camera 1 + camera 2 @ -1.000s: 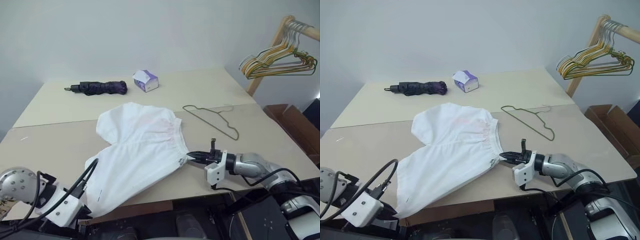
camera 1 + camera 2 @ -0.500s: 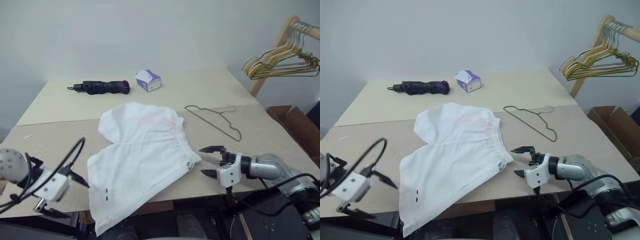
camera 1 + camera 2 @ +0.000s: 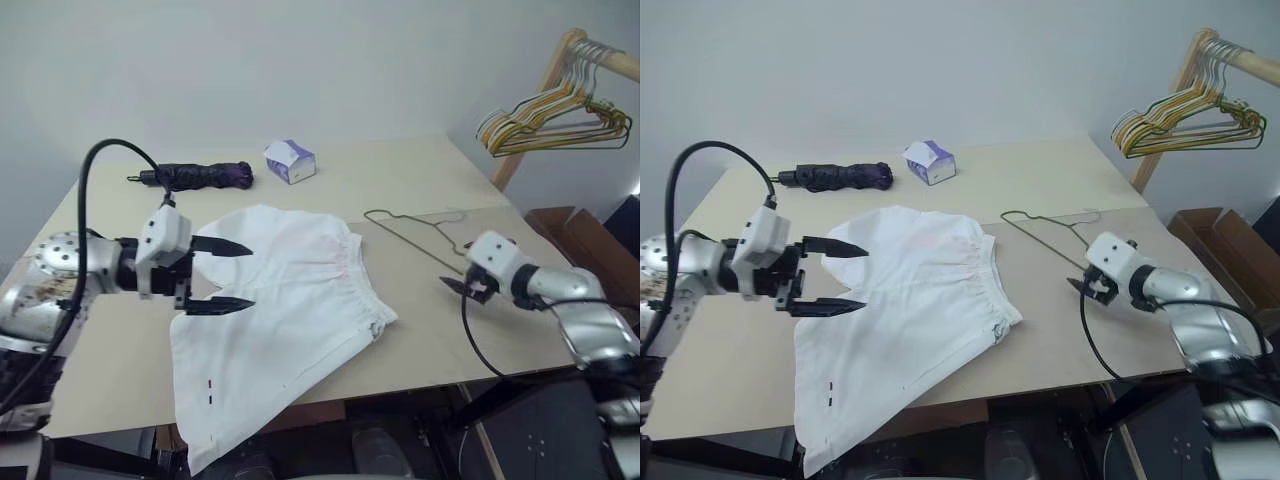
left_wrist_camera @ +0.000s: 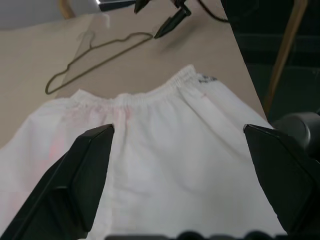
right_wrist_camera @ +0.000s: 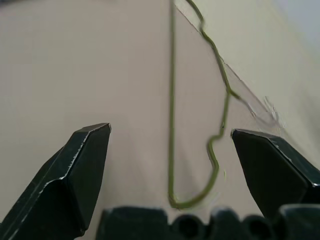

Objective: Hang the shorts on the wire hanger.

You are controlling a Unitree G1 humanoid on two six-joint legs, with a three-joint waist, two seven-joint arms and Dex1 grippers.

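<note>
Beige table [image 3: 420, 180], white shorts [image 3: 280, 310], wire hanger [image 3: 420, 235], grey wall [image 3: 300, 60]

Soft, even light fills the room, bright on the pale wall [image 3: 300, 60] and without glare on the table [image 3: 420, 180]. The left gripper [image 3: 232, 273] throws only a faint shadow on the shorts [image 3: 290, 310]. Up close, the right gripper's fingers [image 5: 85, 170] look sharp and the wire hanger [image 5: 172, 125] slightly soft.

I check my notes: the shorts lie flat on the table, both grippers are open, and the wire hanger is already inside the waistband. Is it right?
Not quite. The wire hanger lies bare on the table beside the shorts, as the left eye view shows. The rest holds.
</note>
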